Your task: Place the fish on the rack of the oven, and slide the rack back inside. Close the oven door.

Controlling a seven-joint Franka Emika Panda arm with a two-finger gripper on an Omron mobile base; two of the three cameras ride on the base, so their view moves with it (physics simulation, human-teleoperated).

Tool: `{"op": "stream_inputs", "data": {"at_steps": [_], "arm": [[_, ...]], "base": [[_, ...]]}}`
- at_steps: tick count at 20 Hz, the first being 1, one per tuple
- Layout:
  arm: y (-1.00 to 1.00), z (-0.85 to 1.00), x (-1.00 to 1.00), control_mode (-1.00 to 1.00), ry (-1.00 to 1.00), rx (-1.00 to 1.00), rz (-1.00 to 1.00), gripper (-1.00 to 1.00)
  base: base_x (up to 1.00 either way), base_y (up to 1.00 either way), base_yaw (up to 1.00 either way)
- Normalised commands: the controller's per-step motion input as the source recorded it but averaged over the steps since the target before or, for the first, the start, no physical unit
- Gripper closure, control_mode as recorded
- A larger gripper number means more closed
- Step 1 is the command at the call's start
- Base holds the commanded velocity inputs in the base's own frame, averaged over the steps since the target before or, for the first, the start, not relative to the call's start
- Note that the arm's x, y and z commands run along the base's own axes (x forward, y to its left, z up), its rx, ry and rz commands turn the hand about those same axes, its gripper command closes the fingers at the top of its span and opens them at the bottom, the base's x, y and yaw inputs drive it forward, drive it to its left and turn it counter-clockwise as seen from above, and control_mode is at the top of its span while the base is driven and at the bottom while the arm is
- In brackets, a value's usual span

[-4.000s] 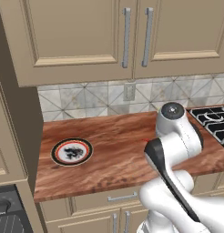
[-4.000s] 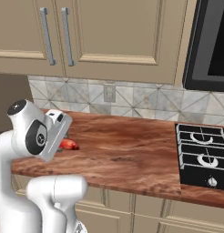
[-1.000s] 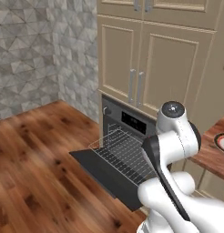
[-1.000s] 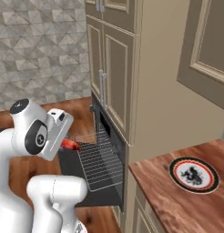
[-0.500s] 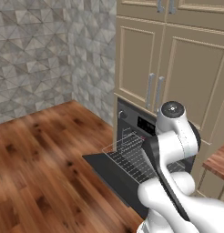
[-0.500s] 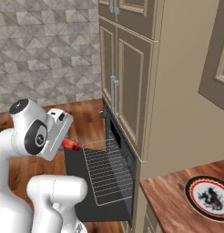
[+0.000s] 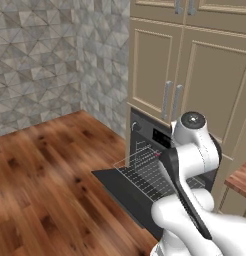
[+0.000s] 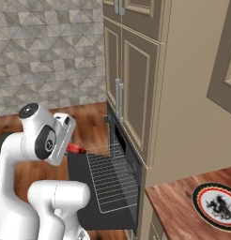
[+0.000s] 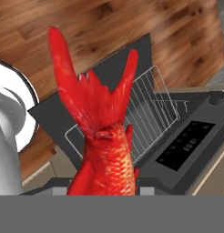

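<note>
1. The pincer (image 8: 70,148) is clenched on the fish (image 9: 102,150), near the robot's white arm.
2. In the hand view the fish is bright red, and its forked tail points away from the hand.
3. In the right base view only a small red bit of the fish pokes out past the hand, just above the far edge of the oven door (image 8: 89,197).
4. The oven door lies open and flat, low over the wood floor (image 7: 40,175).
5. The rack (image 7: 145,172) is pulled out over the door.
6. Farther back is the black oven (image 7: 160,137), set in beige cabinets (image 7: 155,65).
7. A black-rimmed plate (image 8: 215,205) sits on the counter (image 8: 183,220) to the right.
</note>
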Motion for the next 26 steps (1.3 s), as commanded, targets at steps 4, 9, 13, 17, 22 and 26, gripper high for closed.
{"op": "stream_inputs", "data": {"at_steps": [4,9,13,17,22,26], "arm": [[-0.01,-0.21,-0.05,-1.0,0.01,0.0,0.04,1.0],[0.03,-0.34,0.04,-1.0,0.04,0.0,0.0,1.0],[0.03,-0.33,0.24,-1.0,0.05,0.0,0.0,1.0],[0.0,-0.27,0.24,-1.0,0.01,0.0,0.0,1.0],[0.0,-0.31,0.25,-1.0,0.0,0.0,0.0,1.0],[0.0,-0.35,0.26,-1.0,0.0,0.0,0.0,1.0]], "base": [[0.0,0.0,0.0],[0.0,0.0,0.0],[0.0,0.0,0.0],[0.0,0.0,0.0],[0.0,0.0,0.0],[0.0,0.0,0.0]]}}
